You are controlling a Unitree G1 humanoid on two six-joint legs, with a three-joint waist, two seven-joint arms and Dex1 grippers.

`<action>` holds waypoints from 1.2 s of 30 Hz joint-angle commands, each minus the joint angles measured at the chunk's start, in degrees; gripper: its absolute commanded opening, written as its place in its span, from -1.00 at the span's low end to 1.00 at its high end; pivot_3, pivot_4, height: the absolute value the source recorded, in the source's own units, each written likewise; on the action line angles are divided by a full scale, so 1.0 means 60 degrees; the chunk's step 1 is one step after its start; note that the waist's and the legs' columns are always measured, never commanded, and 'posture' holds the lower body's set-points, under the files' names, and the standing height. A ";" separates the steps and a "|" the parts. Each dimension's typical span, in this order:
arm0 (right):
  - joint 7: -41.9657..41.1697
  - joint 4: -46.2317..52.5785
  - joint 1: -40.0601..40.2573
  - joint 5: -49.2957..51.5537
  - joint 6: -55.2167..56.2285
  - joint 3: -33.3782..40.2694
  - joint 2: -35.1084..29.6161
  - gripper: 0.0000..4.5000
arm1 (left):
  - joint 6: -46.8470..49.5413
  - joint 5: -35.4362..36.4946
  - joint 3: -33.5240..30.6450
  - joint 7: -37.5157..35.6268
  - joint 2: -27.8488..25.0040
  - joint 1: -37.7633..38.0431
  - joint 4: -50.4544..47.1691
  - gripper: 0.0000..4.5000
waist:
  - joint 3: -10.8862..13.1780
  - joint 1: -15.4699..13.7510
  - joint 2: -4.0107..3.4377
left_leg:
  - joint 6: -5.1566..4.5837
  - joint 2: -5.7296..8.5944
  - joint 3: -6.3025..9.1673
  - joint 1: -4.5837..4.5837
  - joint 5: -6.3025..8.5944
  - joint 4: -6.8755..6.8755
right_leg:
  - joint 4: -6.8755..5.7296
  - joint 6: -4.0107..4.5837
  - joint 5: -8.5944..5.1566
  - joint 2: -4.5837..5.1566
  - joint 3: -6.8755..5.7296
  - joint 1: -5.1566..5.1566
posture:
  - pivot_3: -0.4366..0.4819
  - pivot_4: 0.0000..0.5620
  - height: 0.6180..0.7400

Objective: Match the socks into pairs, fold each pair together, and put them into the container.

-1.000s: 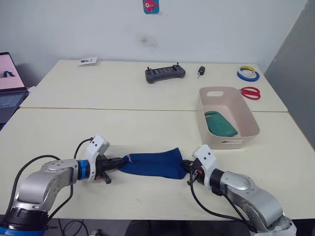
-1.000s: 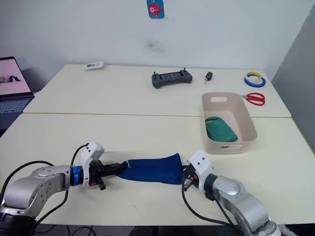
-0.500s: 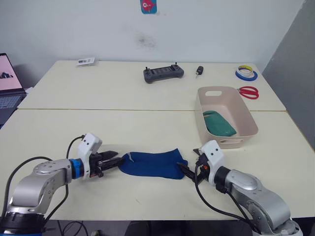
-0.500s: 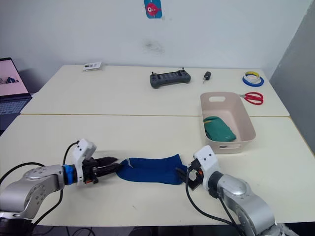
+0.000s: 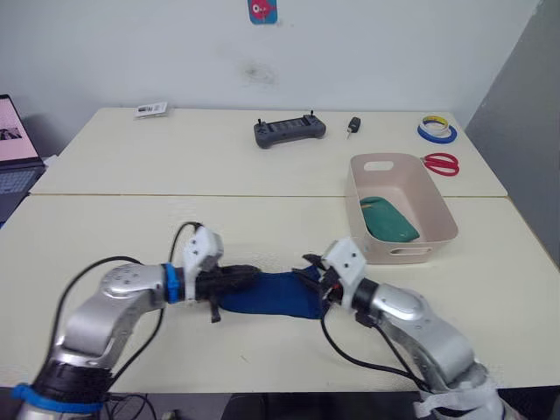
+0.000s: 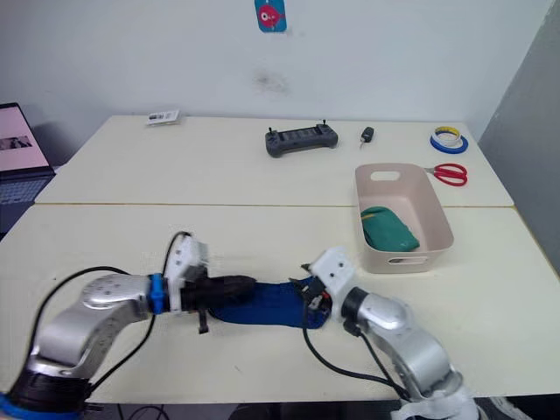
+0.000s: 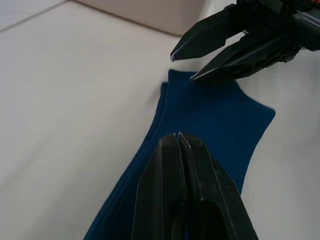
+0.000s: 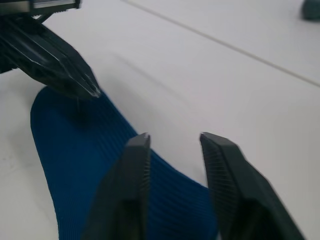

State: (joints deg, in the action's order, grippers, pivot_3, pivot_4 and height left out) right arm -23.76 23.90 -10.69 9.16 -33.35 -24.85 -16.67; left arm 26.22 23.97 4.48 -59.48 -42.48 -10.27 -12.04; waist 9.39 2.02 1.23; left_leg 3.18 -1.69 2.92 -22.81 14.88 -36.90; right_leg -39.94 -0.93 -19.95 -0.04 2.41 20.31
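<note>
Both pincers now over blue socks (image 5: 271,296)

silver arms, black cables, black-fingered left hand (image 5: 248,274).

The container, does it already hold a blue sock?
No, the container holds a green sock; the blue sock lies on the table.
</note>
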 commanded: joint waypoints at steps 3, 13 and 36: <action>-0.0124 -0.0701 -0.0090 -0.0616 0.0630 -0.0547 0.0207 -0.98 | -0.0854 -0.1091 0.0474 0.0380 0.0287 -0.0294 0.0972 -1.00 | 0.0000 -0.0027 0.0000 | 0.0000 0.0002 -0.0001 -0.0001 0.0000 -0.0004 | 0.0000 0.0000 0.0000 0.0008 0.0001 -0.0002 | -0.05 -0.47 1.00; 0.0090 -0.0696 0.0832 -0.1052 0.0584 0.0662 -0.0728 -0.98 | -0.0945 -0.1914 0.0743 0.0627 0.0263 0.0001 0.1835 -1.00 | -0.0014 -0.0030 -0.0004 | -0.0001 0.0004 0.0000 0.0021 0.0000 -0.0006 | -0.0003 -0.0001 0.0000 0.0018 -0.0002 -0.0027 | -0.05 -0.47 1.00; -0.1621 -0.0581 0.0754 -0.0798 0.0847 -0.0558 -0.0836 -0.98 | -0.2093 -0.1686 0.0157 -0.0055 -0.0023 0.0637 0.1413 -1.00 | -0.0012 -0.0039 -0.0011 | -0.0002 0.0008 0.0001 -0.0001 0.0001 -0.0007 | 0.0003 -0.0001 0.0000 0.0014 -0.0003 -0.0008 | -0.05 -0.47 1.00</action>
State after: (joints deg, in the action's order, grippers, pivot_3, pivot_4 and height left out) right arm -32.74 21.01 -6.91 5.14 -27.90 -28.10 -21.06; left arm 14.50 15.57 4.82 -60.39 -42.50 -6.76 -4.71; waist 9.32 1.79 1.16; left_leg 3.17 -1.66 2.96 -22.80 14.89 -36.94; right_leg -39.90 -0.93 -19.95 0.07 2.36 20.21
